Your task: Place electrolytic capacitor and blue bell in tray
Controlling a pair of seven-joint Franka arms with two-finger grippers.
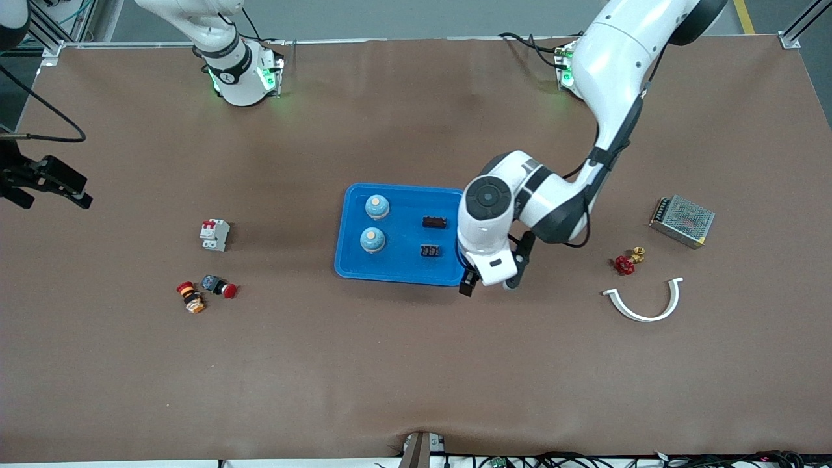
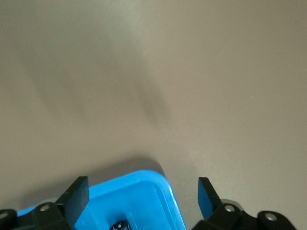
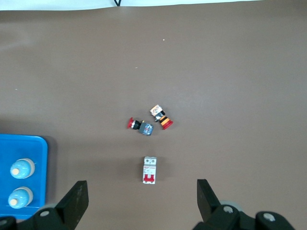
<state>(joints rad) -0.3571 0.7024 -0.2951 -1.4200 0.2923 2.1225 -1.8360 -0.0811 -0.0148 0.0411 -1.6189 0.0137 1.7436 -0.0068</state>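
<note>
Front view: left hand (image 1: 469, 284) released over tray (image 1: 390, 276) corner; right hand (image 3: 139, 201) released, waiting.

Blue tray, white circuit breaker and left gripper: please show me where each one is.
blue tray (image 1: 404, 199), front view, bare floor.
white circuit breaker (image 1: 214, 234), front view, middle of its body.
left gripper (image 2: 143, 194), left wrist view, midway between its open fingertips.
</note>
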